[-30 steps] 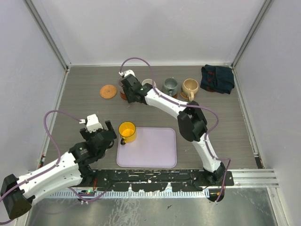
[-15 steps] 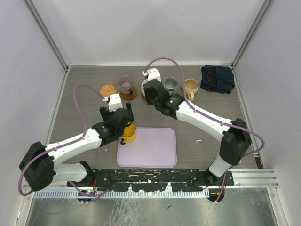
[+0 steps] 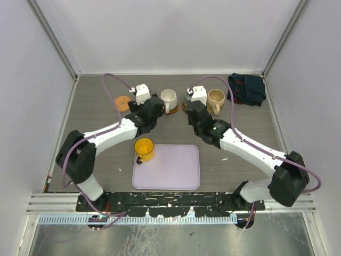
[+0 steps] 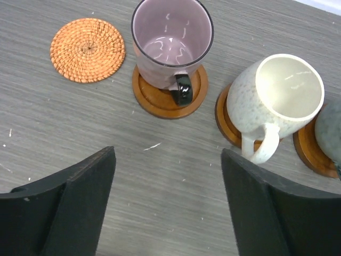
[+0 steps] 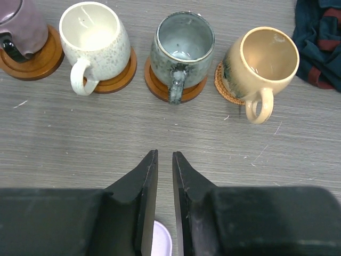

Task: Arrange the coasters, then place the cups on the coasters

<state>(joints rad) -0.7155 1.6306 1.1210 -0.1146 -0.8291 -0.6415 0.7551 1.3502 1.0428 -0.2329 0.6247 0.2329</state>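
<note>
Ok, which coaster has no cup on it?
The woven orange coaster at the row's left end, beside the purple glass cup. The other four each carry a cup.

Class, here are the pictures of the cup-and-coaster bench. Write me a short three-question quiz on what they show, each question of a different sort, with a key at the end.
1. True or false: the yellow cup stands on a coaster.
2. Which cup sits on a woven coaster? A. the cream-white cup B. the grey-green cup C. the beige cup
3. How many coasters have no cup on them?

Key:
1. False.
2. C.
3. One: the other woven coaster, lying bare to the left of the purple glass cup.
</note>
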